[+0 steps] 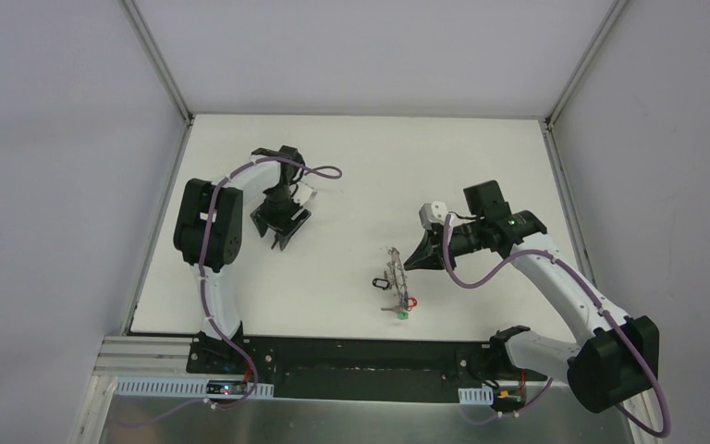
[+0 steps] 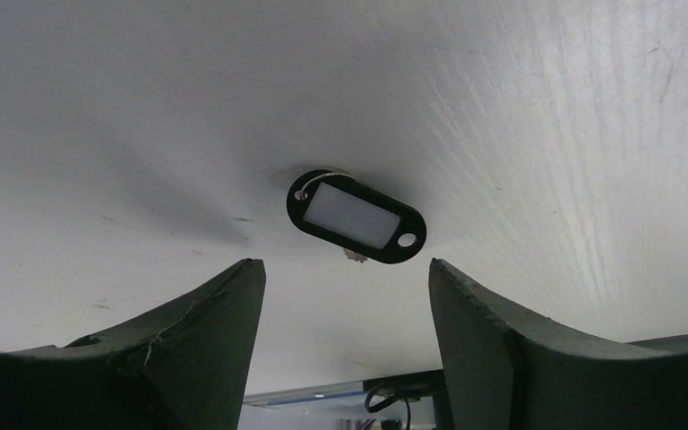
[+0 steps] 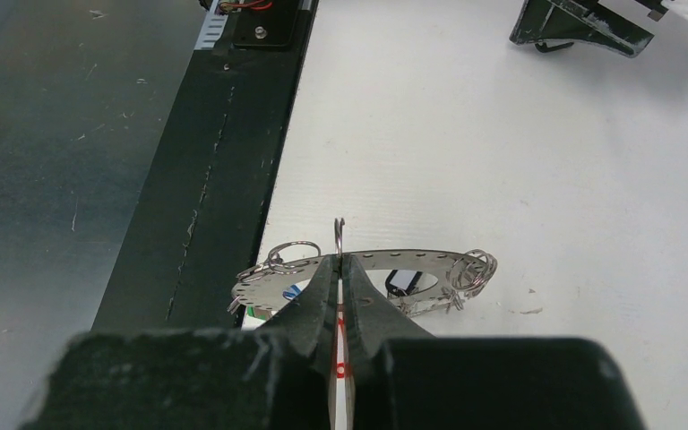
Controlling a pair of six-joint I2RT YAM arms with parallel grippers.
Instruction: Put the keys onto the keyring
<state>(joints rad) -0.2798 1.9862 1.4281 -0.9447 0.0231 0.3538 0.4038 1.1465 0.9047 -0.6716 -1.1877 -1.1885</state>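
Observation:
A black tag (image 2: 356,217) with a white label lies flat on the white table, with a small split ring (image 2: 303,193) at one end and a scrap of silver key poking out beneath it. My left gripper (image 2: 345,270) hangs open just short of it, touching nothing. In the top view it (image 1: 282,239) points down at the table's left. The keyring (image 3: 412,257) is a flat perforated metal hoop carrying small rings (image 3: 472,269), keys and coloured tags. My right gripper (image 3: 340,260) is shut on the hoop's near rim. The keyring (image 1: 396,276) is held up over the table's front part.
A black strip (image 3: 224,134) runs along the table's near edge, with a grey metal surface beyond it. Enclosure walls and frame posts (image 1: 162,65) border the table at the back and sides. The left arm's gripper shows at the right wrist view's top right (image 3: 582,27).

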